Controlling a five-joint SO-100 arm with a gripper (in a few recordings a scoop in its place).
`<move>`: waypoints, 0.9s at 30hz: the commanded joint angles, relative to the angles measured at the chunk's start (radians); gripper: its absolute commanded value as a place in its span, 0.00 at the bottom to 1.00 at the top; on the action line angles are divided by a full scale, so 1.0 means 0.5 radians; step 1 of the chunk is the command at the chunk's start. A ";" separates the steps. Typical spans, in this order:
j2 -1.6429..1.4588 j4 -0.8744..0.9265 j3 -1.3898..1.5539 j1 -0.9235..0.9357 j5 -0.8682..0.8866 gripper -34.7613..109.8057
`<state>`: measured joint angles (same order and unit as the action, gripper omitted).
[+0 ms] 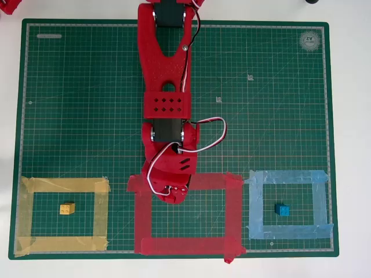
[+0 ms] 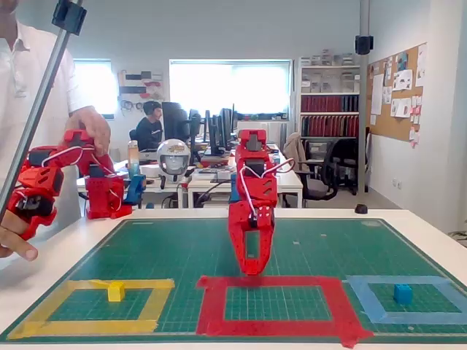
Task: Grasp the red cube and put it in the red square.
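Observation:
My red gripper [image 1: 174, 197] [image 2: 253, 268] points down at the far strip of the red square [image 1: 185, 244] [image 2: 277, 327], with its tips at or just above the tape near the far-left corner. In the fixed view, green mat shows through a gap higher up between the fingers, which converge at the tips. The red cube is hidden: I cannot make it out against the red gripper and the red tape. Whether the gripper holds anything is unclear.
A yellow cube [image 1: 67, 208] [image 2: 115, 292] sits inside the yellow tape outline [image 1: 64, 185] left of the red square. A blue cube [image 1: 282, 210] [image 2: 402, 294] sits inside the light-blue outline [image 1: 290, 176] on the right. All lie on a green cutting mat [image 1: 87, 87].

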<state>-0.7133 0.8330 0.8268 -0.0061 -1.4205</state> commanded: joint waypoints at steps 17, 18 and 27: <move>0.025 0.190 -0.236 -0.043 -0.120 0.23; 0.061 0.298 -0.325 -0.046 -0.117 0.23; 0.264 0.555 -0.847 -0.058 -0.046 0.23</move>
<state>-0.5522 1.0815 0.5077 -0.0245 -1.4481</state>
